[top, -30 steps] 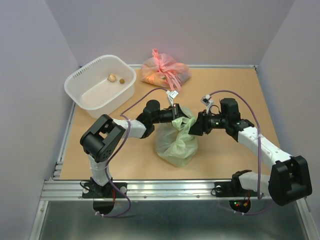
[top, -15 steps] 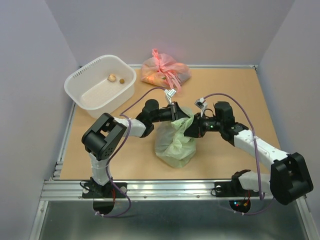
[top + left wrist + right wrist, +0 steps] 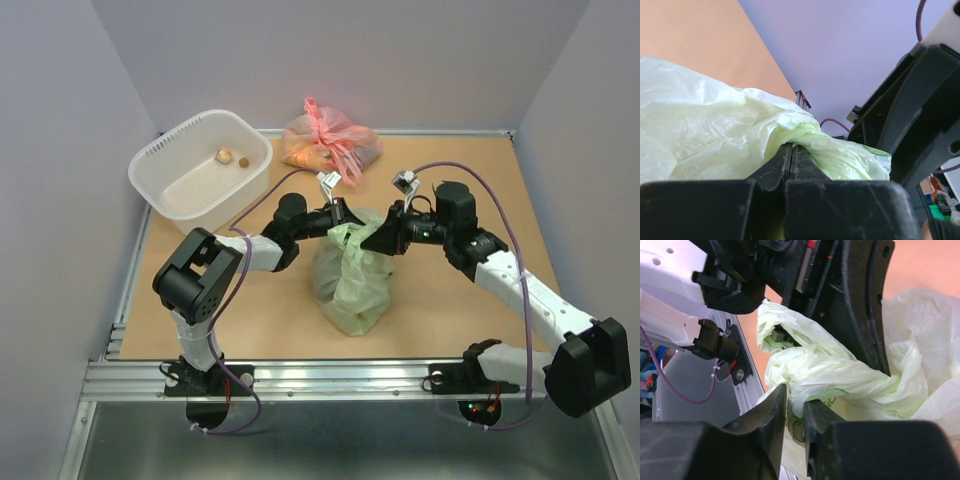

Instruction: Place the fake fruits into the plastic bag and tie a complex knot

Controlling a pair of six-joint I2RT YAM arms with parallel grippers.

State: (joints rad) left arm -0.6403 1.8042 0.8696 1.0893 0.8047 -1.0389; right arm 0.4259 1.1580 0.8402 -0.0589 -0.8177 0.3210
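Note:
The pale green plastic bag stands mid-table, its top drawn up between both arms. My left gripper is shut on one handle strip; in the left wrist view the jaws pinch the bunched plastic. My right gripper is shut on the other strip, with crinkled plastic caught between its fingers. A twisted strip runs between the two grippers; I cannot tell whether it forms a knot. Two small fake fruits lie in the white basket. The bag's contents are hidden.
The white basket sits at the back left. A tied pink bag lies at the back centre, just behind the grippers. Grey walls close in the table on three sides, and a metal rail runs along the near edge.
Both grippers have moved toward the back wall, drawing the bag's top up so the bag stands taller. The right gripper first slid left to the bag, then closed on the strip.

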